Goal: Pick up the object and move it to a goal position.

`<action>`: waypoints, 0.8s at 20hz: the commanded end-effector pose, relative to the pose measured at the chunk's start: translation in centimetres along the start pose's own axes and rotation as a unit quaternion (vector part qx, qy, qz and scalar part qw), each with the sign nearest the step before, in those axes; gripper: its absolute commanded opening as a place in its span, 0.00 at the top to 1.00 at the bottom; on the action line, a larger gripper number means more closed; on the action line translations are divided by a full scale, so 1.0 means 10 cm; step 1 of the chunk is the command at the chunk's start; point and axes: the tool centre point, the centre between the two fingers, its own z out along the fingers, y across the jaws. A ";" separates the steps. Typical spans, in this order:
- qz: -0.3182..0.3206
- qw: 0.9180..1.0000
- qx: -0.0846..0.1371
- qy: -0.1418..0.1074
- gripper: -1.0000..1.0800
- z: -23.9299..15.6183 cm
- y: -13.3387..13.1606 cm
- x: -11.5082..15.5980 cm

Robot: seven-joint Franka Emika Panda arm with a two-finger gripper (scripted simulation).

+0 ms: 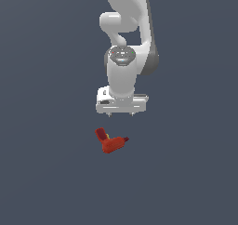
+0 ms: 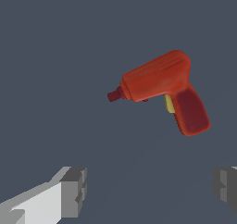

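Note:
The object (image 1: pixel 111 142) is a small red-orange toy drill with a darker red handle, a yellow patch and a dark tip, lying on the flat grey surface. In the wrist view the object (image 2: pixel 162 89) shows whole, with its tip pointing away from its handle. My gripper (image 1: pixel 121 113) hangs above the object, a little toward the exterior view's right, not touching it. The gripper (image 2: pixel 150 188) is open, its two grey fingertips (image 2: pixel 76 188) spread wide with nothing between them.
The white arm (image 1: pixel 123 56) rises behind the gripper. A plain dark grey surface (image 1: pixel 46 173) fills the rest of both views.

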 end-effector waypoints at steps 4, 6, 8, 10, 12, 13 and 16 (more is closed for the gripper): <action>-0.001 1.000 0.002 0.004 0.00 -0.04 -0.06 0.03; -0.003 1.000 0.003 0.009 0.00 -0.08 -0.13 0.05; -0.004 1.000 0.004 0.011 0.00 -0.10 -0.16 0.06; -0.003 1.000 0.004 0.010 0.00 -0.09 -0.15 0.06; 0.000 1.000 0.004 0.009 0.00 -0.09 -0.15 0.07; 0.002 1.000 0.004 0.009 0.00 -0.09 -0.15 0.07; 0.015 1.000 0.004 0.006 0.00 -0.07 -0.14 0.09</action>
